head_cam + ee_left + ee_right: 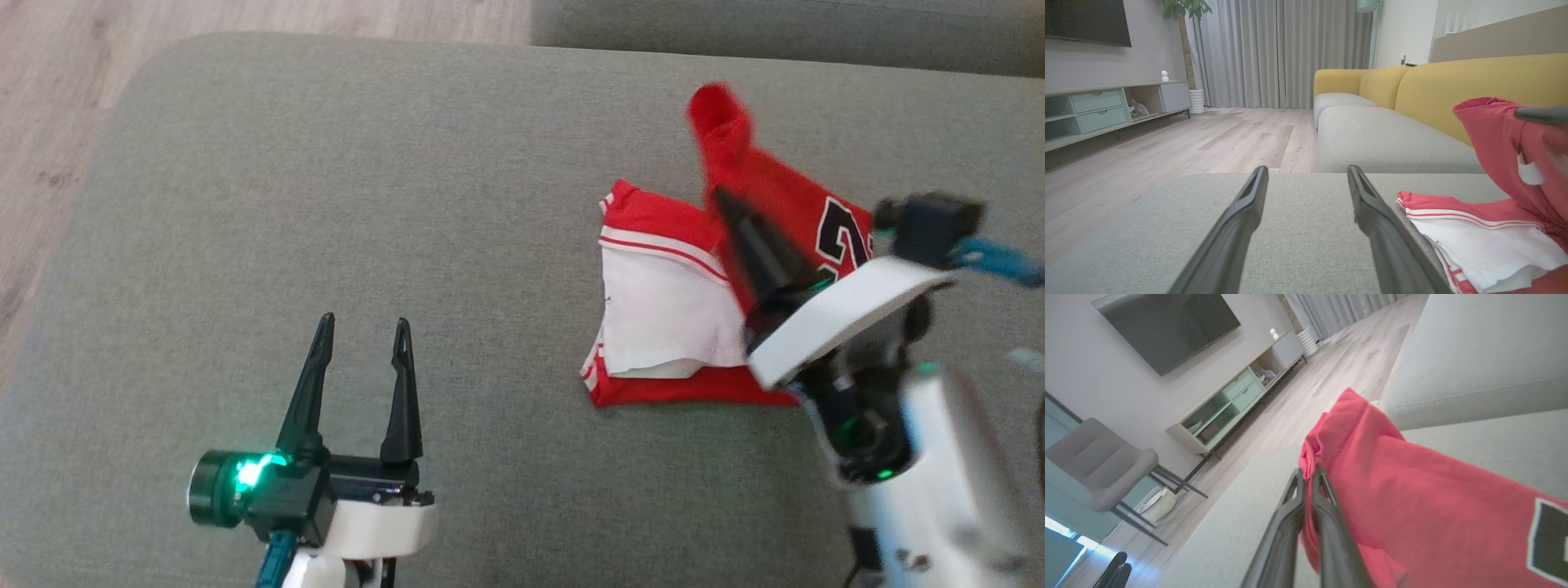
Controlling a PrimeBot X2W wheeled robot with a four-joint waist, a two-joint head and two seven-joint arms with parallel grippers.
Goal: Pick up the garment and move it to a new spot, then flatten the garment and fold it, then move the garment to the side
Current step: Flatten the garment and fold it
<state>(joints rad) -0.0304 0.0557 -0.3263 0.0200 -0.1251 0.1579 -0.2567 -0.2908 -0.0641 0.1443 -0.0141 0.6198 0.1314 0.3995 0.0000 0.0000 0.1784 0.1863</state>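
Since garment (678,302) must be folded, my right jaws clamp its raised red edge; left jaws wide, spare, left of garment.

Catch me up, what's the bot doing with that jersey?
The right tool is shut on a bunched edge of the red jersey, holding that part up off the grey cushion. The rest lies folded flat on the cushion, white inside showing. The left tool is open and empty, off to the jersey's left. The jersey is already flattened and partly folded.
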